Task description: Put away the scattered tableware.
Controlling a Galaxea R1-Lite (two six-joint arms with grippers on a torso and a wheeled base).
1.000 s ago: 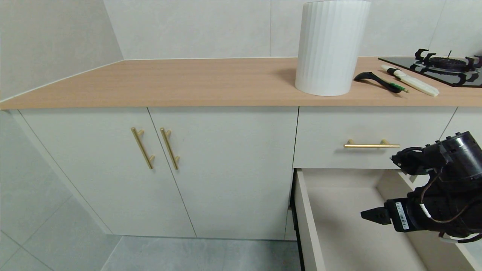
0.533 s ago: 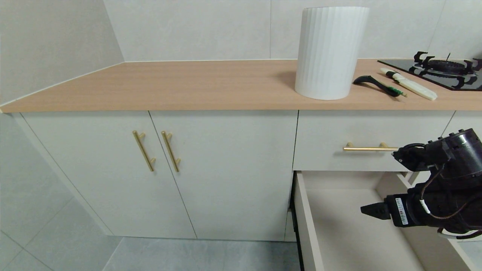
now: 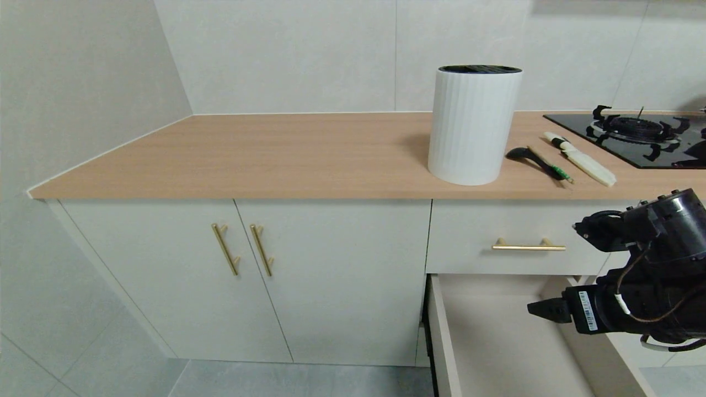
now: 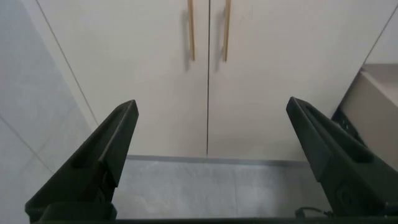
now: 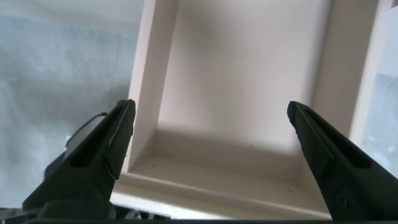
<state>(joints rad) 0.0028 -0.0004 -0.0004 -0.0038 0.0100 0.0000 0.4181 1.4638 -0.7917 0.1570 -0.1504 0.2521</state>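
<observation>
**Black scoop and pale knife: two light pieces to lift off the wood bench**

Both lie flat at the right of the head view, side by side but not touching, between the white ribbed holder and the hob. The scoop is the nearer to the holder, with its bowl turned toward it and a thin green-ended stick lying against its handle. The knife is a long pale piece with a dark band close to its far end; I cannot tell whether the pale length is bare blade or a sheath.

I judge both to be light and stiff, probably smooth plastic, so they are more likely to slide or spin than to bend. They sit low on the bench, with little height to bite on. I would take the scoop across the middle of its handle, clear of the rounded bowl. I would take the knife across its flat body near the dark band and pinch gently so it does not squirt out.

My right claw hangs over the open drawer at the lower right of the head view, jaws spread wide with nothing between them. My left claw is just as wide and empty, low in front of the cupboard doors.

My count:
- three utensils, counting the stick
- one holder
- one open drawer
- one shut drawer above it
- two cupboard doors
- three gold handles
</observation>
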